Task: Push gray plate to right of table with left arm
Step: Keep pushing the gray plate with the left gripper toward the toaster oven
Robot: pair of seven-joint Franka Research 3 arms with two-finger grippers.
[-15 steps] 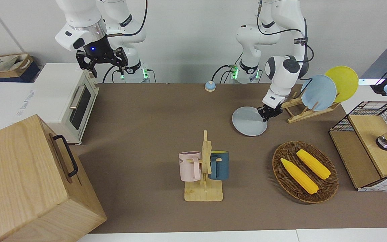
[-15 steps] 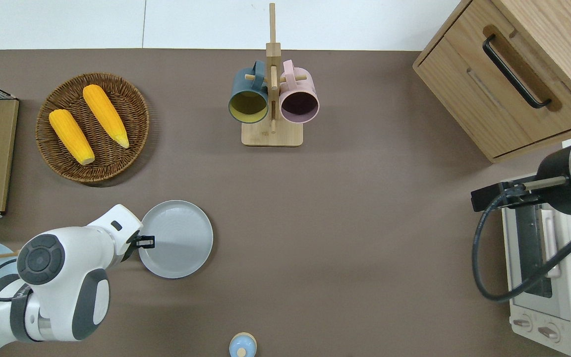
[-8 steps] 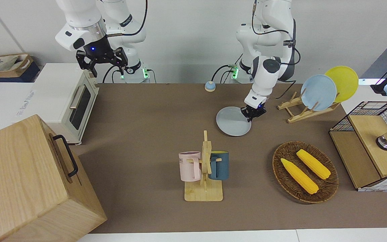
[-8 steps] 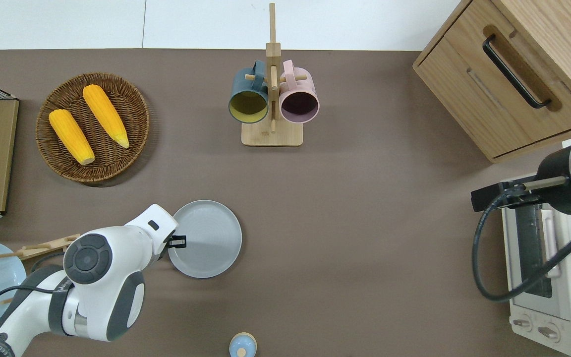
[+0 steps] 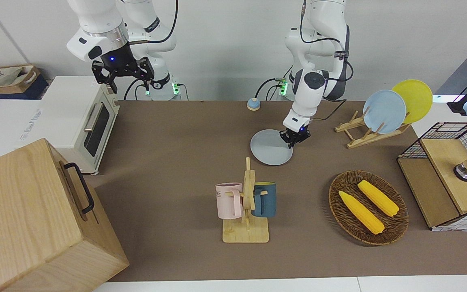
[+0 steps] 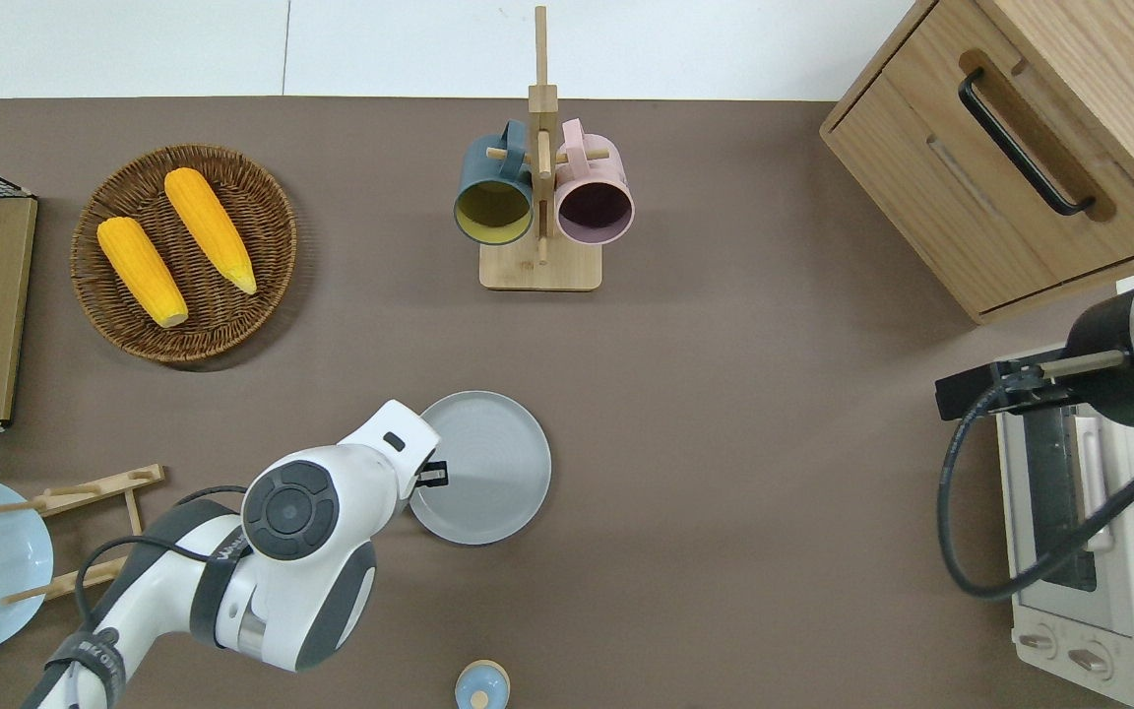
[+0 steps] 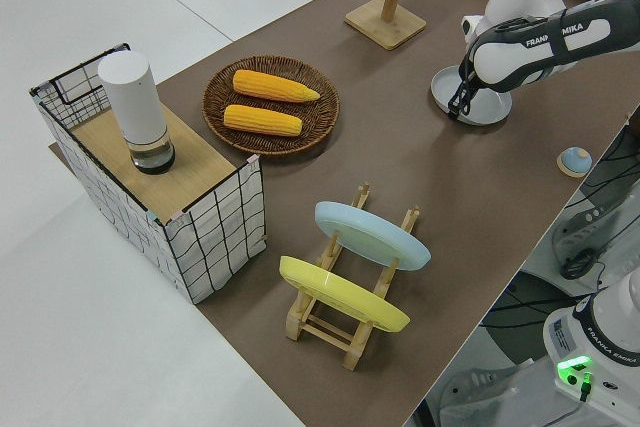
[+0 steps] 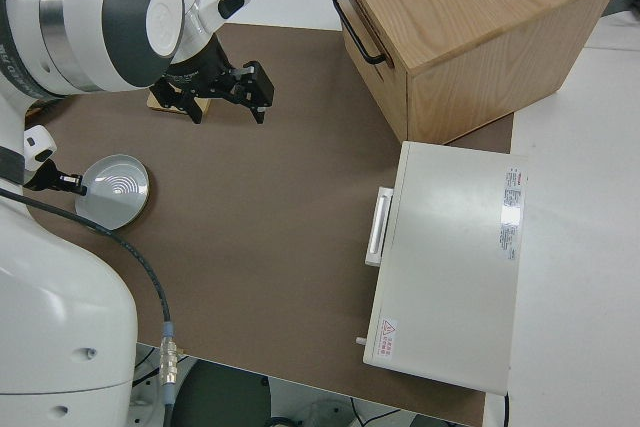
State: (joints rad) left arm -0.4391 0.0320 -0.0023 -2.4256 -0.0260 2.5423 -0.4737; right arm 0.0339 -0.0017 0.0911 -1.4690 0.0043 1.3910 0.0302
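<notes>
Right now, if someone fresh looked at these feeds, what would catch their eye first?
Probably the left gripper down at the rim of the gray plate, which lies flat mid-table, nearer to the robots than the mug rack. Next, the bright yellow corn cobs in the wicker basket toward the left arm's end. The right arm is parked.

Gray plate [image 8: 112, 190] flat on brown table [image 8: 270, 217]; left gripper [image 8: 62, 182] at its rim. Right gripper [image 8: 222, 93] aloft, fingers spread. White oven [image 8: 450, 257] beside wooden box [image 8: 470, 17].
</notes>
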